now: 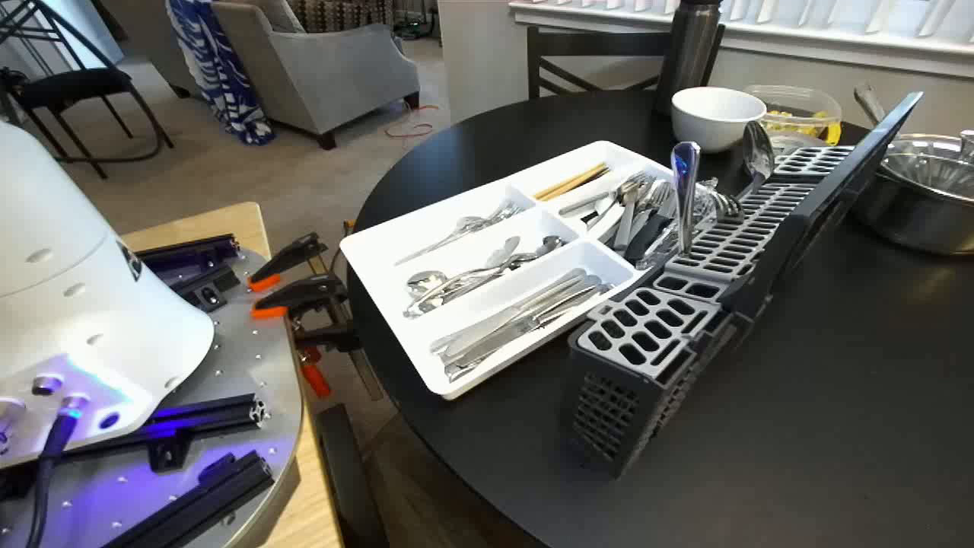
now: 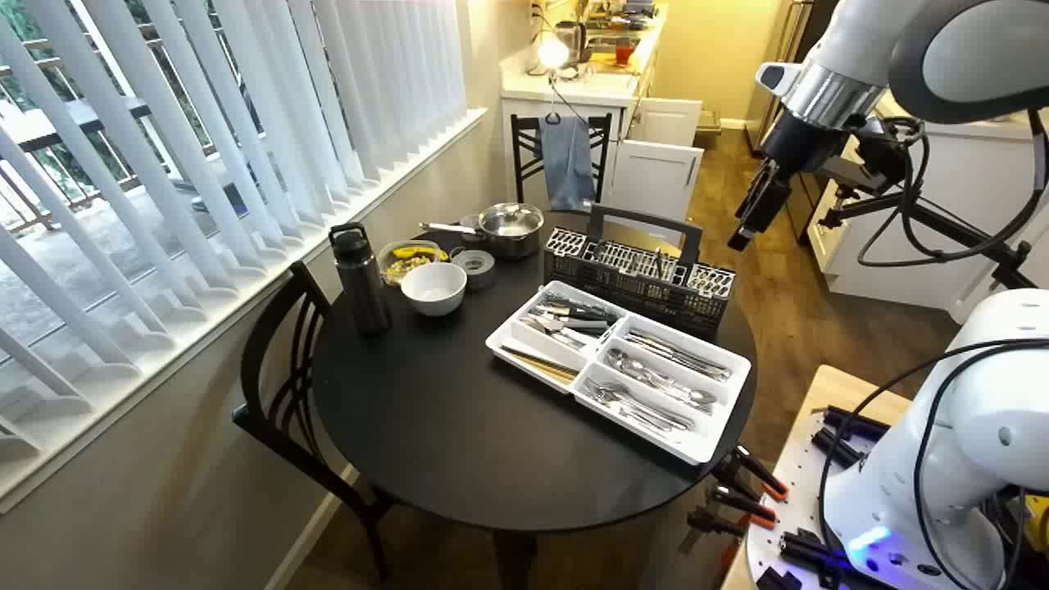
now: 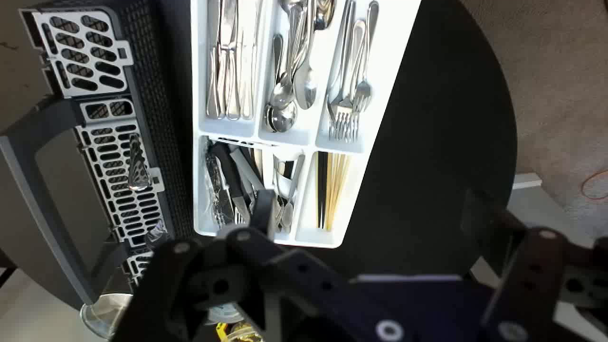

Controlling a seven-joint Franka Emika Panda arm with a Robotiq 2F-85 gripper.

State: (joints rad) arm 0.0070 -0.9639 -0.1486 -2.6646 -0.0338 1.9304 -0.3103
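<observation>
My gripper (image 3: 373, 213) stands wide open with nothing between its fingers, held in the air above the tabletop things. In an exterior view the gripper (image 2: 742, 236) hangs beyond the basket. Below is a white cutlery tray (image 3: 387, 57), its compartments holding knives (image 3: 232, 80), spoons (image 3: 304, 85), forks (image 3: 349, 111), chopsticks (image 3: 332, 190) and mixed utensils (image 3: 232, 175). Alongside the tray stands a dark grey slotted basket (image 1: 609, 411) with a raised handle. An upright utensil handle (image 1: 685, 190), a spoon (image 1: 759, 152) and a fork (image 1: 728, 205) stick out of it.
Around the round black table's far part are a white bowl (image 2: 434, 288), a dark bottle (image 2: 361, 279), a food container (image 2: 410, 258) and a lidded pot (image 2: 512, 233). A chair (image 2: 303, 410) stands at the table. Clamps (image 1: 304, 293) jut from the robot's stand toward the table edge.
</observation>
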